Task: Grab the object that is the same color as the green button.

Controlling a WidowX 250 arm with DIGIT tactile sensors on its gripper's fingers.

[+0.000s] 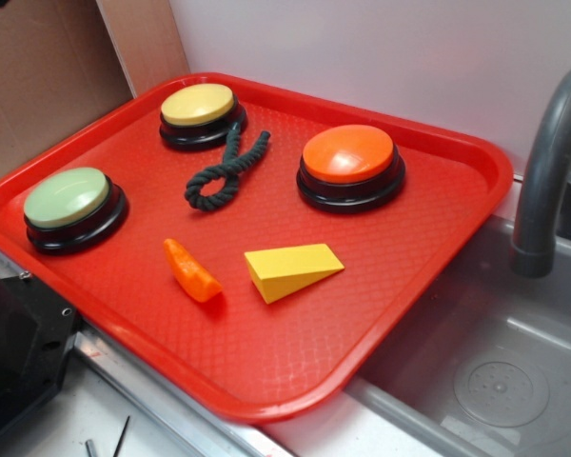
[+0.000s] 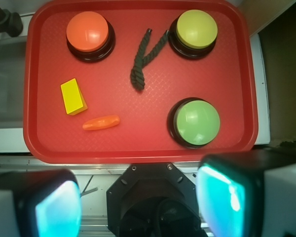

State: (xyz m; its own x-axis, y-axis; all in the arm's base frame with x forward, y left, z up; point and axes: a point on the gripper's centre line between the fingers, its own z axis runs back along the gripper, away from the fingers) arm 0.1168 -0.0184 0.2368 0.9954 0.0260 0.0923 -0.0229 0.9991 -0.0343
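Item: red tray (image 1: 438,286), holding three dome buttons and three loose pieces. We list the green button (image 1: 67,197) at the near left, a yellow button (image 1: 199,104) at the far left and an orange button (image 1: 348,153) at the far right. The dark green rope (image 1: 225,172), our target by colour match, lies between the yellow and orange buttons, one loose end touching or nearly touching the yellow button's black base. An orange carrot piece (image 1: 191,270) and a yellow wedge (image 1: 292,269) sit nearer, well apart from the rope. Our gripper (image 2: 143,207) hangs high above the tray's edge in the wrist view, fingers wide apart and holding nothing. Risks, in our judgement: a descent set too far left could press the yellow button; a shallow pinch could slip off the thick cord or catch one loose end only.
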